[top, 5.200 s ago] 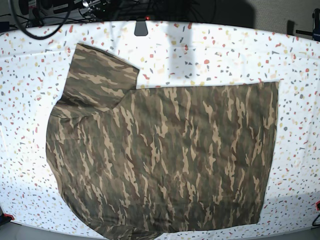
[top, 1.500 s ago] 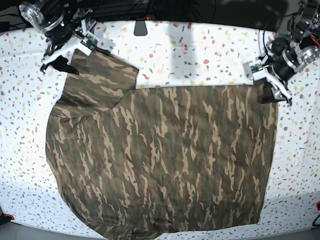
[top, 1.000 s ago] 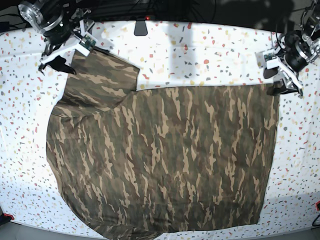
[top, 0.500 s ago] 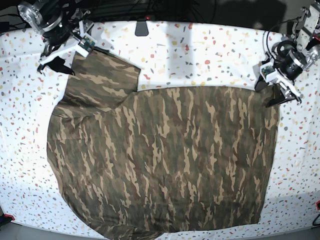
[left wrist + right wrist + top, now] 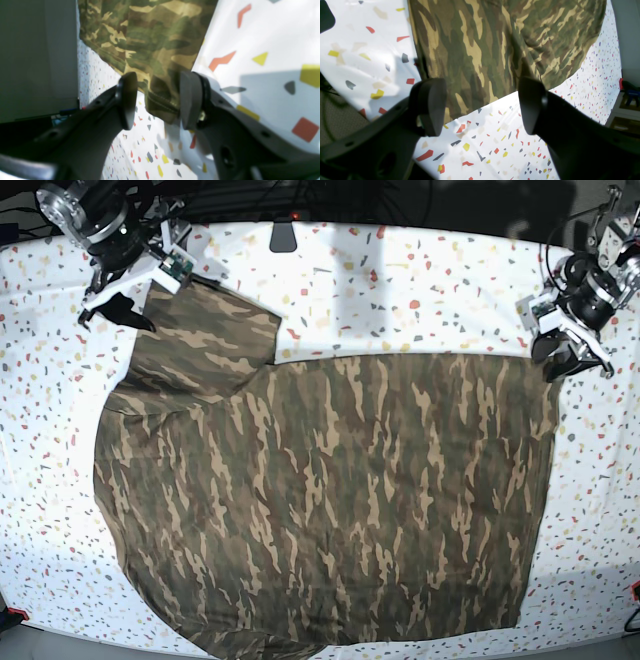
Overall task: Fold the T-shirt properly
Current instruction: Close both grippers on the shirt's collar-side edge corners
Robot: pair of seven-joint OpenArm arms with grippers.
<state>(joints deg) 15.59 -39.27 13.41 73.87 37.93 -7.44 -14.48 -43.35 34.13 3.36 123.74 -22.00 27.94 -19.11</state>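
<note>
Since half a second ago the left pincer (image 5: 567, 352) has shifted to the hem corner of the T-shirt (image 5: 330, 500) and begun narrowing, its pads either side of the stitched corner in the wrist view (image 5: 160, 105) but not yet clamped. The right pincer (image 5: 128, 292) is now wide open, straddling the sleeve edge. The T-shirt lies spread flat on the tabletop (image 5: 400, 280).

Risks: the left pads may catch only the thin hem tip, which could slip out on lifting; the right pincer may pinch the speckled cloth (image 5: 482, 140) beneath along with the sleeve.
</note>
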